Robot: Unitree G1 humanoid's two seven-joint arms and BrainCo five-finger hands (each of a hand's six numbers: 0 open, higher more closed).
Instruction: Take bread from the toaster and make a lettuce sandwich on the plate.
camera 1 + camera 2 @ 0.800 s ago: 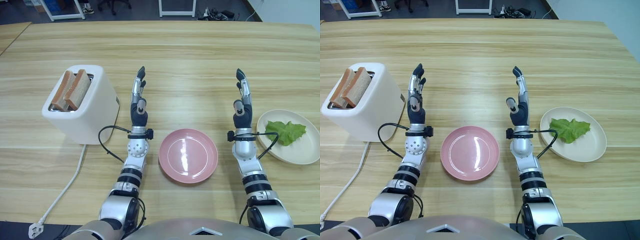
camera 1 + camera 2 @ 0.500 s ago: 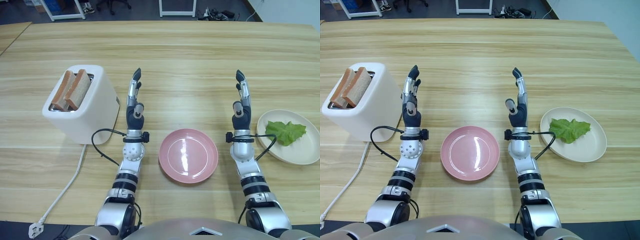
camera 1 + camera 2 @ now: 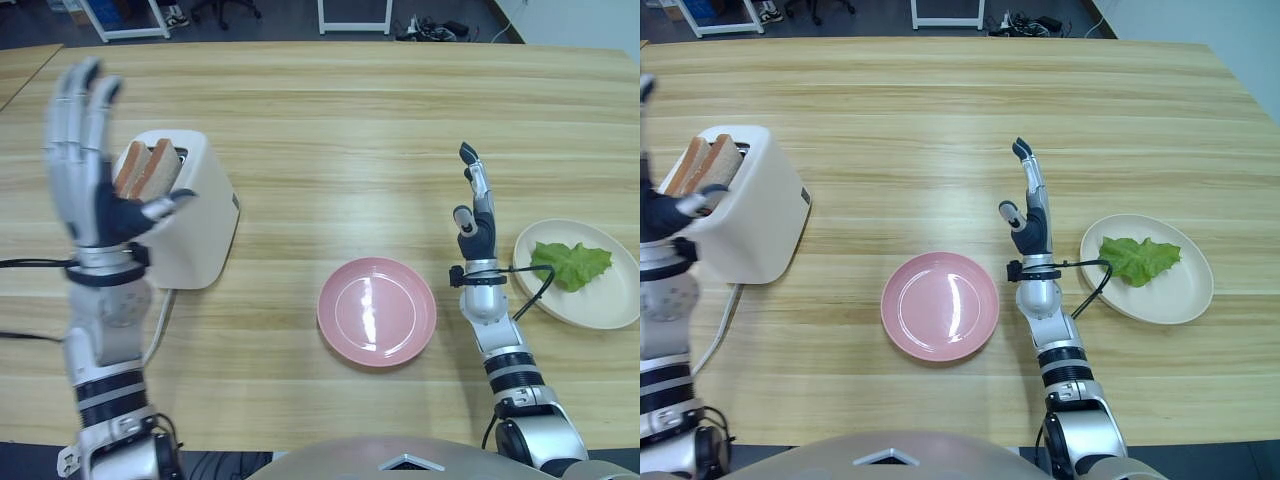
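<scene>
While the left hand hangs high, fingers fanned wide and holding nothing, well left of the pink plate, the job in hand is plainly the first one: get a slice out. Two bread slices stand side by side in the toaster, left of the pink plate and a little farther back.

My call for doing it well: come down from above, pinch one slice by its top edge, thumb on one face and fingers on the other, then lift straight up so the toaster isn't dragged.

Right of the pink plate, between it and the cream plate carrying the lettuce, the right hand stands upright and empty, fingers straight and close together.

Trouble spots now. The raised hand covers the toaster's near-left corner and part of one slice, so how deep the slices sit is hard to say, possibly well proud of the slots. The toaster's cord runs partly behind the forearm.
</scene>
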